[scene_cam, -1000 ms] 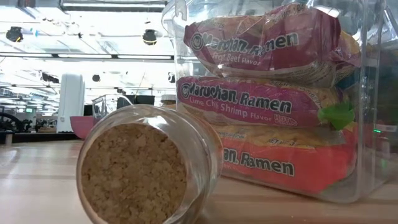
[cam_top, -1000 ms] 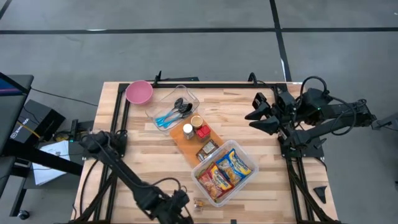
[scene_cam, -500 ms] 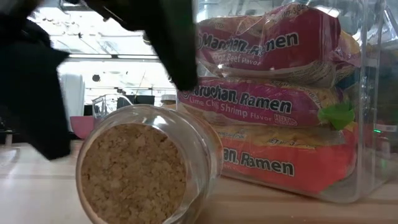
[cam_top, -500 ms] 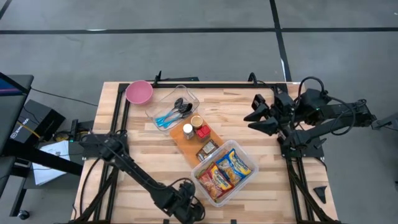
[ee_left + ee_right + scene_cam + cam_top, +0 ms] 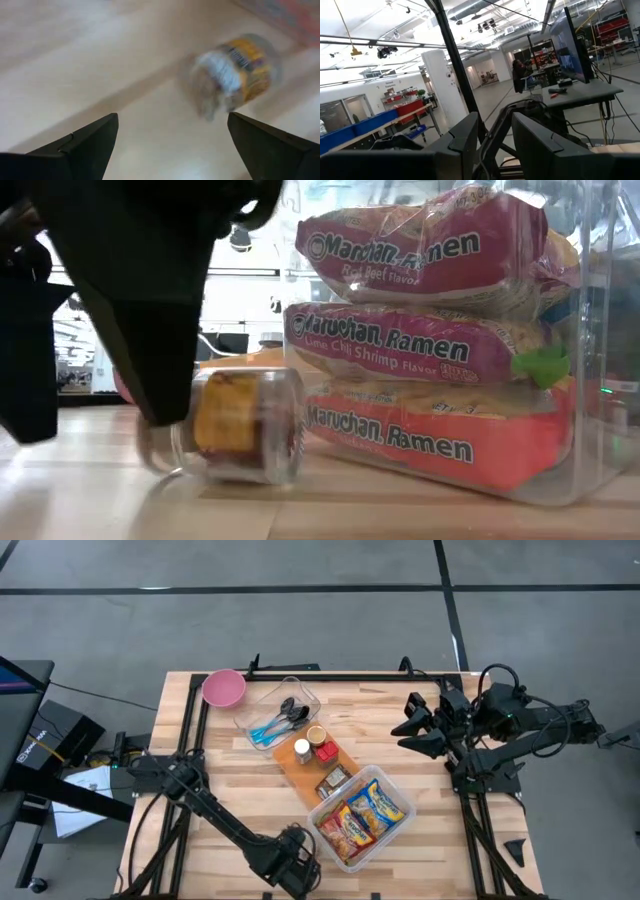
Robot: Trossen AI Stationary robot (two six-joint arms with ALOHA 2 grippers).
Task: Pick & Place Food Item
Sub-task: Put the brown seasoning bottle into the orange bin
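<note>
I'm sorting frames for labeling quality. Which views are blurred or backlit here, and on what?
Left wrist view: the lying jar is smeared by motion blur beyond the open left gripper fingers. Low view: the jar is soft, the gripper a dark silhouette against bright ceiling lights, the ramen packs sharp. High view: evenly lit, sharp. Right wrist view: bright room behind the dark right gripper.

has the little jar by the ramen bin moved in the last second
Yes. In the low view the jar has turned: its mouth no longer faces the camera, its side label does. It lies farther back, beside the ramen bin, with the open left gripper over it.
</note>
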